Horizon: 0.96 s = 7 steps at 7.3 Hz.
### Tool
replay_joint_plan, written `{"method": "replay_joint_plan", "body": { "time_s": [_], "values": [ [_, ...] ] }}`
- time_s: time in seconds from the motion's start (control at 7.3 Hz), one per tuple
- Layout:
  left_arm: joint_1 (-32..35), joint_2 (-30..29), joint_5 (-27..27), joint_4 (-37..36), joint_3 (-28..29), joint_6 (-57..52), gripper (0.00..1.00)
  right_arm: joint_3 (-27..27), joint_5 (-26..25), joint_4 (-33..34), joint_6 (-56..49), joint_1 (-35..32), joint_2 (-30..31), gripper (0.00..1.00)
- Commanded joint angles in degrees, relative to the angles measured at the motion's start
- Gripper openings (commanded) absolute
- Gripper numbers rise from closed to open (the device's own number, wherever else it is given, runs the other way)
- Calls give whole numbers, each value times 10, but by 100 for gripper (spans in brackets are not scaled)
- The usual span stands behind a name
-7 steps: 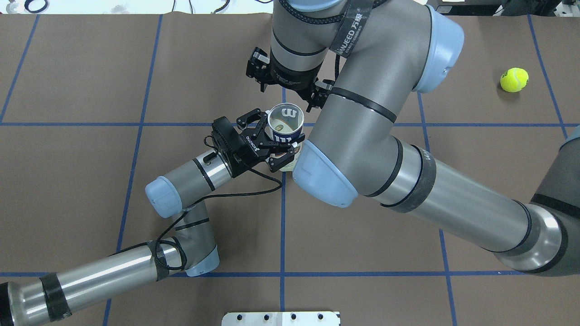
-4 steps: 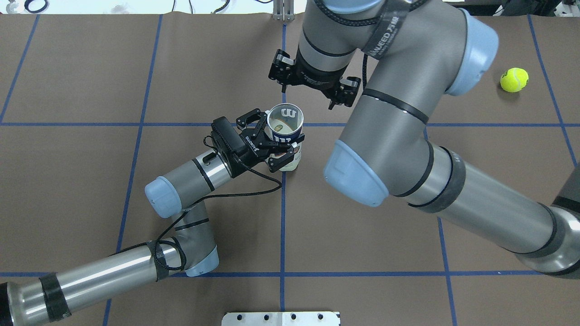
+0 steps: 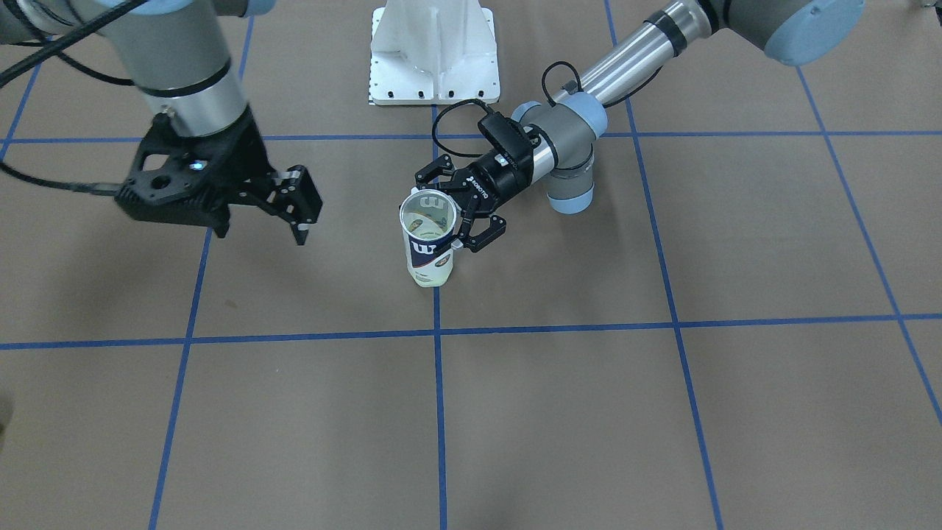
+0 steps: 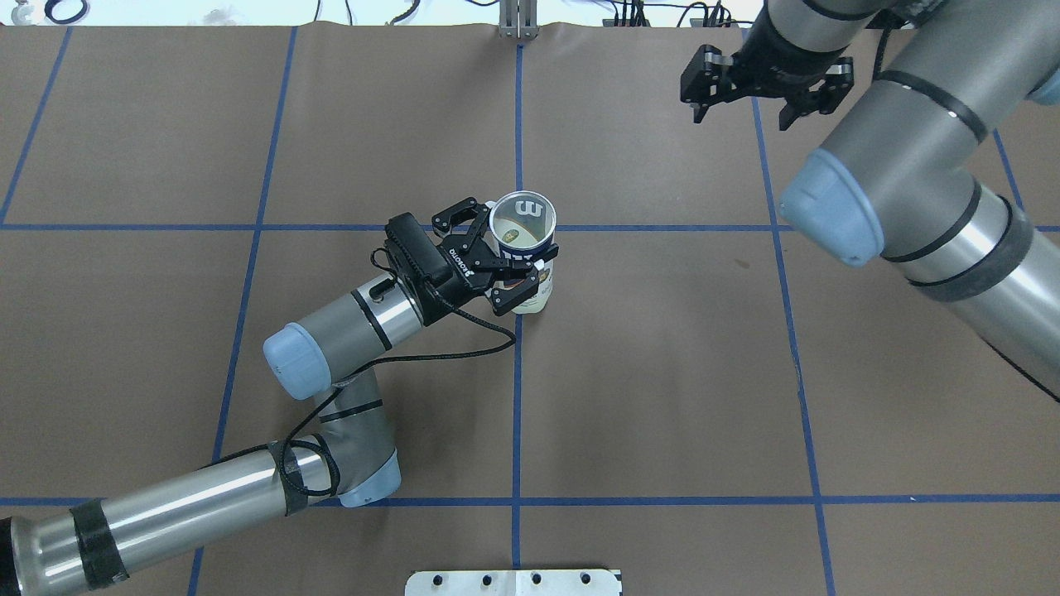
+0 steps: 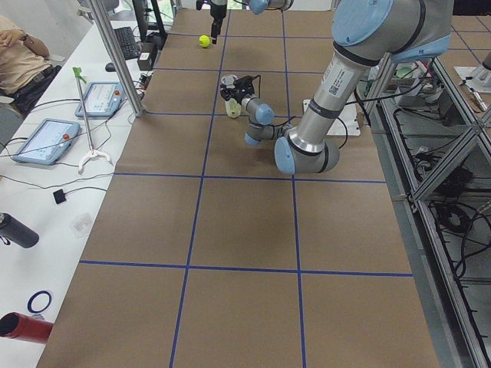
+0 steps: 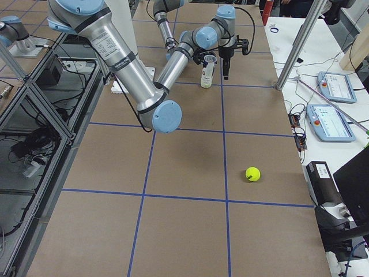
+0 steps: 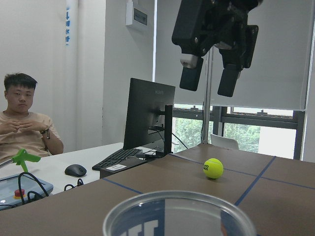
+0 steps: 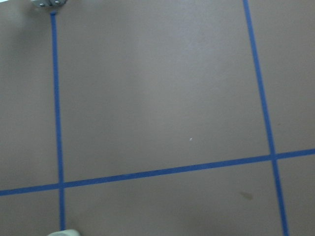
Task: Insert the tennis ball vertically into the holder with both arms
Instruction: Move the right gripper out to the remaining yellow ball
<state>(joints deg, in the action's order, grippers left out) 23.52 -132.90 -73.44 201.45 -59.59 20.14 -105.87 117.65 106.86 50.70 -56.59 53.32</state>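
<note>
The holder (image 4: 522,228), a clear can with a navy and white label, stands upright mid-table with its mouth open upward. It also shows in the front view (image 3: 427,246). A yellow-green shape shows through its clear lower part. My left gripper (image 4: 512,250) is shut on the holder from the side. A tennis ball (image 6: 252,173) lies alone on the table at the far right and also shows in the left wrist view (image 7: 213,168). My right arm hides it in the overhead view. My right gripper (image 4: 739,117) is open and empty, high above the table, between holder and ball.
The white metal pedestal (image 3: 434,51) stands at the robot's side of the table. Operators' desks with monitors, tablets and cables (image 6: 334,115) run along the far edge. A seated person (image 7: 24,123) is beyond it.
My right arm has swung from just behind the holder away to the right and far side, its gripper still open. It now covers the ball in the overhead view. My left gripper and the holder have not moved.
</note>
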Motion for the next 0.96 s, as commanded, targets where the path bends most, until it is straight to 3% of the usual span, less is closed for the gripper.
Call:
{"method": "replay_joint_plan", "body": {
  "time_s": [0.0, 0.41, 0.82],
  "values": [
    [0, 1, 0, 0, -3, 0, 84, 58, 46, -78, -150, -83, 68, 100],
    [-1, 0, 0, 1, -3, 0, 84, 298, 67, -317, -255, -148, 77, 100],
    [-1, 0, 0, 0, -2, 0, 84, 418, 77, -471, -304, -158, 120, 100]
  ]
}}
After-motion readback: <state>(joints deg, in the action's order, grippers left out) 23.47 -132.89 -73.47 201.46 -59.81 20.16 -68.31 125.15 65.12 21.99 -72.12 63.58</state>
